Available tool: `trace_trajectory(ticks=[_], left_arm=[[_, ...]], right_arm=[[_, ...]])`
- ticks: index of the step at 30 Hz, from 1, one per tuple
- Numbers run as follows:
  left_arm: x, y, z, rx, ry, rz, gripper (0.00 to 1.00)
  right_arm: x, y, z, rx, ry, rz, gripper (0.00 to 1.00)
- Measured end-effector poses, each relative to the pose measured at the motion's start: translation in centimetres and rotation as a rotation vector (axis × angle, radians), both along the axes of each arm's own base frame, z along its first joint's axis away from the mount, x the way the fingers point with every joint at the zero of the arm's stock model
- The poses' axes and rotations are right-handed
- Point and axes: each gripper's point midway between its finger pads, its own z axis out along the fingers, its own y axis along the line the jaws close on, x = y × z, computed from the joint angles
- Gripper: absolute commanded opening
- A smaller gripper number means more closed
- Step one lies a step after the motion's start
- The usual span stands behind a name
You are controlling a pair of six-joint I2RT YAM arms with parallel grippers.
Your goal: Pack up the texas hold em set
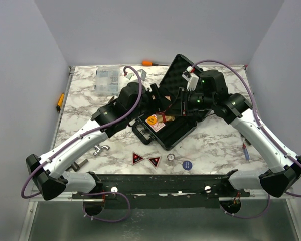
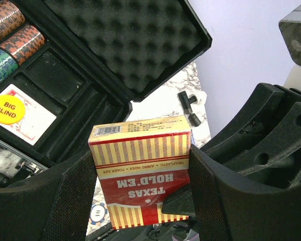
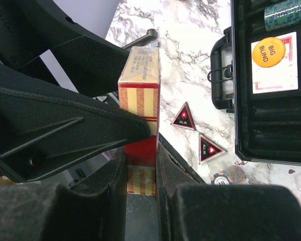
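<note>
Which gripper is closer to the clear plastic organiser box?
Left. Both pairs of jaws grip the card deck, but the left gripper sits on the side toward the organiser box; the right gripper is farther right.

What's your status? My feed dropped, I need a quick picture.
Left gripper and right gripper both shut on card deck, off the table. Case open, slot free beside yellow button. Two triangles on table. No blocker seen.

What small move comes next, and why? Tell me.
Probably open the right claw: it and the left claw both clamp the card deck, so one must release before the deck can go into the empty slot of the open case.
</note>
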Motion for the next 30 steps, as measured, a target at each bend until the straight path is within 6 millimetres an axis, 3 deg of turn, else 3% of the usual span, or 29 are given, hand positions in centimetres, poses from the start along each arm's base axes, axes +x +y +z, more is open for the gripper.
trace_trajectory(ticks=[6, 11, 18, 26, 30], left_arm=[[0.2, -0.3, -0.4, 0.013, 0.009, 0.001, 0.32], [0.4, 0.1, -1.2, 0.042, 0.024, 0.018, 0.30], [0.3, 0.5, -1.2, 0.056, 0.033, 0.022, 0.29], [2.8, 0.5, -0.3, 0.066, 0.042, 0.077, 0.29], [4.0, 0.3, -0.6, 0.072, 0.061, 0.103, 0.17]], right_arm=[[0.0, -0.1, 0.1, 0.000, -0.001, -0.003, 0.68], [-0.5, -0.6, 0.6, -0.001, -0.007, -0.005, 0.84], [-1.0, -1.6, 2.2, 0.013, -0.062, -0.042, 0.87], [-0.6, -6.2, 2.1, -0.069, -0.117, -0.291, 0.87], [0.6, -8.0, 1.0, -0.133, -0.097, -0.422, 0.87]])
